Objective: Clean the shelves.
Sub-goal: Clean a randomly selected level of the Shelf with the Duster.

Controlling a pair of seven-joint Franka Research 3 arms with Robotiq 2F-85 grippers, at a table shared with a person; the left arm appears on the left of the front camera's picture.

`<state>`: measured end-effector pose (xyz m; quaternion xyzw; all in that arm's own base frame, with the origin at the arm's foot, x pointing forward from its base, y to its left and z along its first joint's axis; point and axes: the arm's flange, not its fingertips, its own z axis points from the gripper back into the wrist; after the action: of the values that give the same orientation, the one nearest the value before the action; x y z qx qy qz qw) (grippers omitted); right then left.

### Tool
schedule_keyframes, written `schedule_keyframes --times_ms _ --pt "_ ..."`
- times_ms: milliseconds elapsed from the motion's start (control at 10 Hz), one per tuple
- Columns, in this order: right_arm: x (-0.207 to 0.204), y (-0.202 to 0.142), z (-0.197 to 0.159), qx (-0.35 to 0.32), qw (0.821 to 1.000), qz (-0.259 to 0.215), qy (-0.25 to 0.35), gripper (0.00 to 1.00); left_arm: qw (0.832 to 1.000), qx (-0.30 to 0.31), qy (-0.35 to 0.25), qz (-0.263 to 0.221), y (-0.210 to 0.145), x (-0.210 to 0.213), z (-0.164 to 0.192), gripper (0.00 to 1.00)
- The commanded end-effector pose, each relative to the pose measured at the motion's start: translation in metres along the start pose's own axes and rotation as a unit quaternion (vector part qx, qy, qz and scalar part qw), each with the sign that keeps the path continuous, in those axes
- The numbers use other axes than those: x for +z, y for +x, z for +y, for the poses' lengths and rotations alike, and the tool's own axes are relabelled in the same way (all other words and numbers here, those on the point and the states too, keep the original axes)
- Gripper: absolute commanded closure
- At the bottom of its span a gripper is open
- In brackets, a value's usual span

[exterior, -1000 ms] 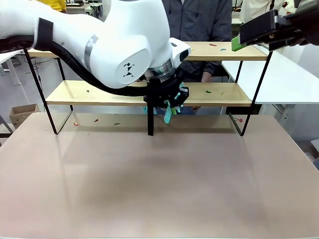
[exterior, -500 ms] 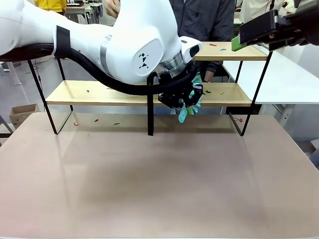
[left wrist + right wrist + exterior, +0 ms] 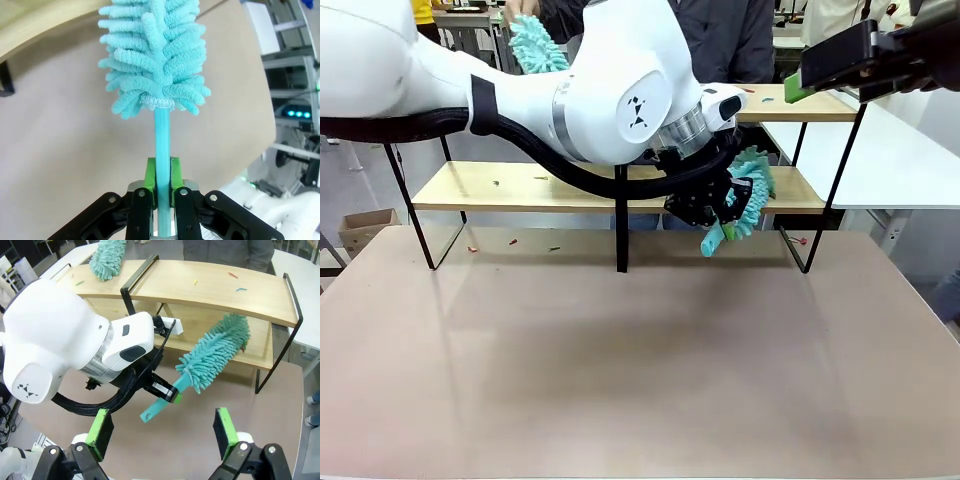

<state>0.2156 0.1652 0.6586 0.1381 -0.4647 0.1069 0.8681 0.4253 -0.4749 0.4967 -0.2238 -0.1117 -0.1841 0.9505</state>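
By the shelves [image 3: 520, 186], left pincer [image 3: 160, 175] clamped on teal duster [image 3: 155, 55], right pincer [image 3: 161, 426] spread apart.

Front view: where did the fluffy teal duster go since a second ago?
The left gripper, shut on the duster, swung it from the middle of the shelves rightward over their lower right board. A second duster came in at the top left. The right gripper stayed open, up high.
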Motion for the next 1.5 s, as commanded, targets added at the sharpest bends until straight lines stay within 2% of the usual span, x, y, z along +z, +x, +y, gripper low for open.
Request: schedule_keyframes --times_ms 0,100,200,300,500,600,800,1100,1400 --pt "0.000 0.000 -0.001 -0.001 1.000 0.002 -0.004 0.00 0.995 -0.041 -0.041 0.076 0.001 0.002 0.005 1.00" --pt "0.000 0.000 -0.001 -0.001 1.000 0.002 -0.004 0.00 0.991 -0.074 -0.049 0.103 -0.004 0.006 0.005 1.00" --pt "0.000 0.000 -0.001 -0.001 1.000 0.002 -0.004 0.00 0.979 -0.116 -0.064 0.152 -0.012 0.019 0.007 1.00" --pt "0.000 0.000 -0.001 -0.001 1.000 0.002 -0.004 0.00 0.972 -0.144 -0.061 0.174 -0.025 0.035 0.011 1.00" --pt "0.000 0.000 -0.001 -0.001 1.000 0.002 -0.004 0.00 0.965 -0.187 -0.070 0.172 -0.054 0.070 0.020 1.00" --pt "0.000 0.000 -0.001 -0.001 1.000 0.002 -0.004 0.00 0.966 -0.191 -0.068 0.158 -0.061 0.077 0.022 1.00" --pt "0.000 0.000 -0.001 -0.001 1.000 0.002 -0.004 0.00 0.961 -0.205 -0.081 0.166 -0.071 0.084 0.021 1.00" --pt "0.000 0.000 -0.001 -0.001 1.000 0.002 -0.004 0.00 0.931 -0.251 -0.130 0.229 -0.090 0.101 0.026 1.00" --pt "0.000 0.000 -0.001 -0.001 1.000 0.002 -0.004 0.00 0.930 -0.268 -0.130 0.214 -0.101 0.094 0.015 1.00"
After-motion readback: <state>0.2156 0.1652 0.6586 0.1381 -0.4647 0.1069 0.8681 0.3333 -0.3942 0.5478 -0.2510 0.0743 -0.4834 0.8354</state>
